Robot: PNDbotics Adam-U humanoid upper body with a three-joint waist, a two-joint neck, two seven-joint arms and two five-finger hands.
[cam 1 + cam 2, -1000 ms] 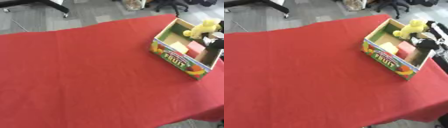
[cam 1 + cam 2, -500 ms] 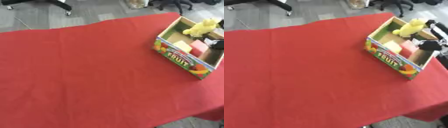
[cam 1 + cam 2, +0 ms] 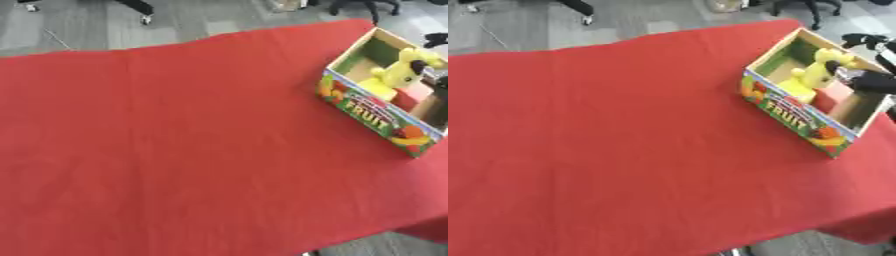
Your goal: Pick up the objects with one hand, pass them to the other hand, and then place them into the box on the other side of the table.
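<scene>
The right hand (image 3: pixel 874 80) hangs over the far side of the open cardboard box with fruit pictures and "FRUIT" on its side (image 3: pixel 794 114), out at about 2 o'clock on the red cloth-covered surface (image 3: pixel 623 140). Its dark fingers (image 3: pixel 866 41) are right up against the yellow plush toy with long ears (image 3: pixel 820 72), which sits upright inside the box beside a red block (image 3: pixel 830 96). The fingers are spread open and have already let go of the toy. The left hand isn't in view at all.

If it were me: I'd make sure the plush is fully down below the box rim, then lift straight up so nothing snags an ear and tips it back out. Nothing else seems left on the cloth, so this looks like the last drop.

Compared with a second ago, the whole picture has slid, so that's the head moving. The plush looks lower in the box now, and the hand has barely moved.
</scene>
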